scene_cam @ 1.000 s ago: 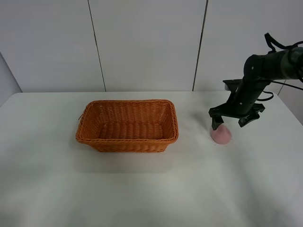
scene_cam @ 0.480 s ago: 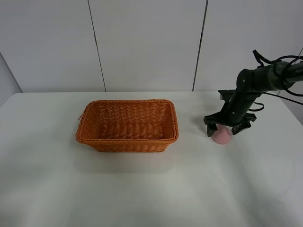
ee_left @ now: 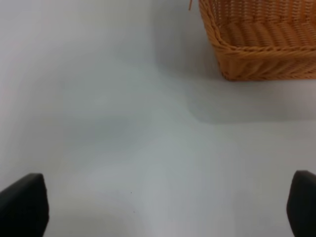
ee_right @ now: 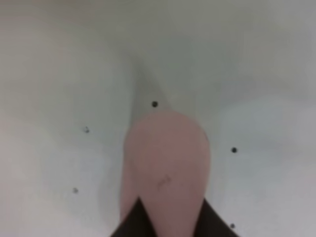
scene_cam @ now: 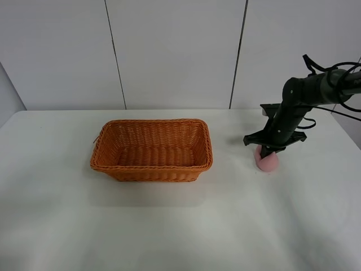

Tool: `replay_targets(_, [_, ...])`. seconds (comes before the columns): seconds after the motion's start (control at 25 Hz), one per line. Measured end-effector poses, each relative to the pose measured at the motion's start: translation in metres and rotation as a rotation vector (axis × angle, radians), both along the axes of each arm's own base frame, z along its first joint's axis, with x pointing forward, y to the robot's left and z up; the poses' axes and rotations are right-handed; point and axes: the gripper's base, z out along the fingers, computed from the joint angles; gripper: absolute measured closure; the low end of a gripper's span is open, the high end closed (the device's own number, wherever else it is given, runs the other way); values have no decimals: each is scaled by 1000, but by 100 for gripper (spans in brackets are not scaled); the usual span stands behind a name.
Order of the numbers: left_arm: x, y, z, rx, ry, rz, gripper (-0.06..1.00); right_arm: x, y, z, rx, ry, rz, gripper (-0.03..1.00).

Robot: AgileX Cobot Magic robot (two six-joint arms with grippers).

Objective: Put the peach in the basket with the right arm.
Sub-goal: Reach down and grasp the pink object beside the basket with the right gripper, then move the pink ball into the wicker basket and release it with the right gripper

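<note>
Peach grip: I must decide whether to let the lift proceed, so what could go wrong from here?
1. The right gripper seems to pinch only one end of the rounded peach, with most of the fruit beyond its tips. It may slip out on lifting.
2. The basket has a raised rim facing the peach. A low carry could knock the fruit loose against it.

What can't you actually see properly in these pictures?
- High view: the right gripper covers the top of the peach.
- Right wrist view: blurred; the picture's edge cuts off the peach and most of the fingers.
- Left wrist view: only a corner of the basket shows; the edge cuts the rest.
</note>
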Motion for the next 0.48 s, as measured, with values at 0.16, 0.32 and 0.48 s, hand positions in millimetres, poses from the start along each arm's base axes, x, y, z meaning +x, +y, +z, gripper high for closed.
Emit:
replay_targets(0.16, [0, 0, 0, 0, 0, 0, -5, 11, 0, 31, -8, -21, 12, 97])
replay_targets(0.32, [0, 0, 0, 0, 0, 0, -5, 23, 0, 88, -16, -124, 21, 97])
replay_targets(0.48, [0, 0, 0, 0, 0, 0, -5, 29, 0, 129, -20, -185, 25, 97])
